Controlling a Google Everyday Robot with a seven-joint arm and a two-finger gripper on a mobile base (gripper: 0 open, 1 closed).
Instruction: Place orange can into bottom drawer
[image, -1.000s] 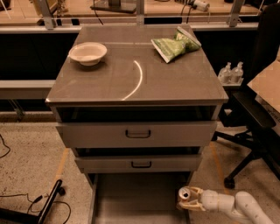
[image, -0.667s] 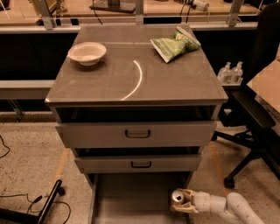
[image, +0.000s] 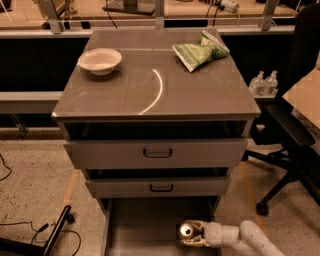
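Observation:
The orange can (image: 187, 230) shows its shiny silver top and sits between the fingers of my gripper (image: 192, 233), which is shut on it. The gripper reaches in from the lower right on a white arm (image: 240, 237). The can is held over the right part of the bottom drawer (image: 140, 230), which is pulled open and shows a plain grey floor. I cannot tell whether the can touches the floor. The two upper drawers (image: 157, 152) are above it.
On the cabinet top (image: 150, 85) stand a cream bowl (image: 100, 61) at the back left and a green chip bag (image: 200, 50) at the back right. A black office chair (image: 295, 125) stands to the right. Cables and a black bar (image: 50, 235) lie on the floor at left.
My gripper has moved left with the can, from the drawer's right edge further in over its floor.

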